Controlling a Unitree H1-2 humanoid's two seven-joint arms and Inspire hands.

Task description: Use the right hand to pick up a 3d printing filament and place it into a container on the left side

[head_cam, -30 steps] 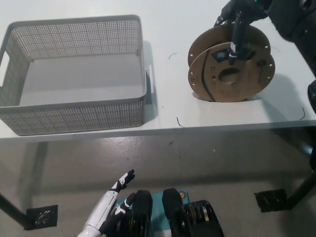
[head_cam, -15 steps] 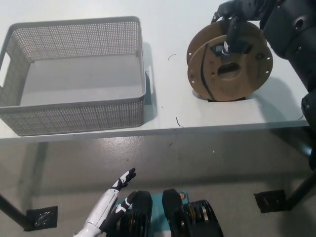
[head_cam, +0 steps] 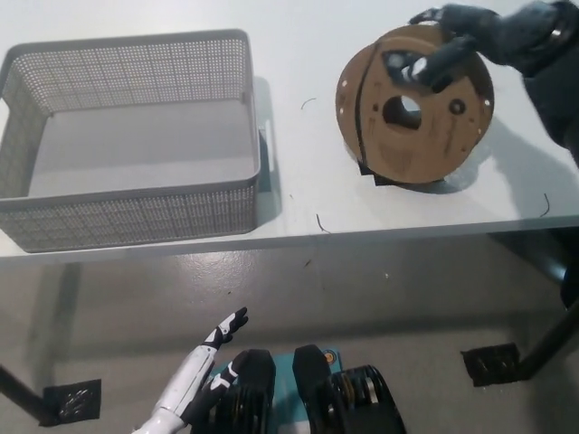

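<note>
Right hand: I see my black right hand (head_cam: 450, 47) closed over the top rim of the spool (head_cam: 414, 106), fingers (head_cam: 445, 63) curled down across its near face, so it has hold of it
Spool: brown cardboard reel with dark filament between its two discs, standing on edge on the table (head_cam: 308, 54), upper part tipped away from the camera, its lower edge looks to be on the surface; a round hole shows in the middle of the face
Basket: the grey mesh basket (head_cam: 127, 212) sits on the left part of the table, well apart from the spool, nothing inside that I can see
Left hand: my white left hand (head_cam: 213, 353) hangs low below the table edge, fingers held straight, holding nothing
Table: white top, a few short dark strands (head_cam: 320, 222) lie near the front edge
</note>
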